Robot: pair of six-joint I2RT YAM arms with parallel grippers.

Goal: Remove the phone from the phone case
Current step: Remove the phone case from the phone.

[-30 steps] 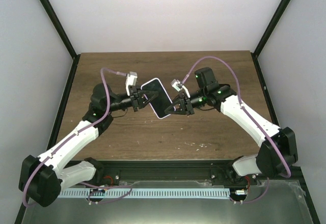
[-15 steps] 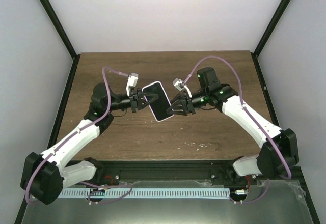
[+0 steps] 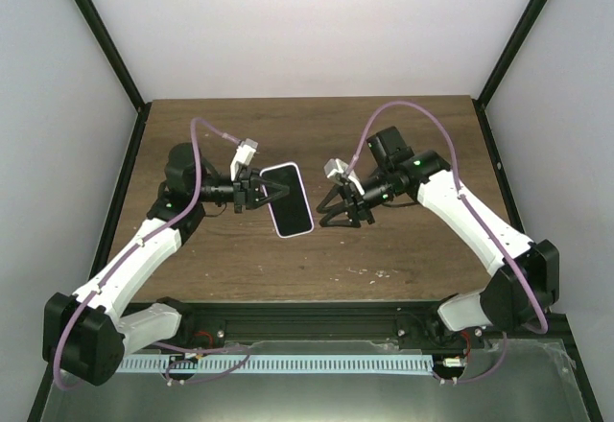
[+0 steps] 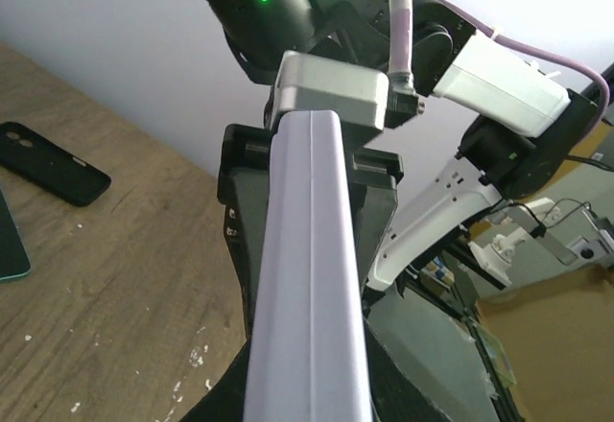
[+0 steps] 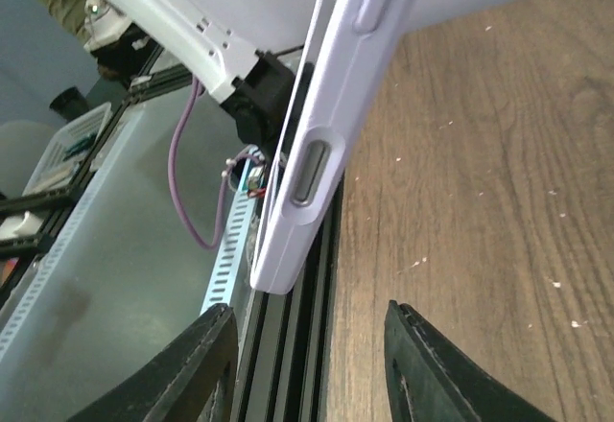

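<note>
Phone [image 3: 290,211] sits fully inside the phone case [image 3: 294,235], held above the counter [image 3: 413,259] by the left fingers [image 3: 264,194], clamped on 1 end. Right fingers [image 3: 336,214] are spread wide, empty, just beside it. Removal has not begun.

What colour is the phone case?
The phone case is pale lilac; the left wrist view shows it best.
</note>
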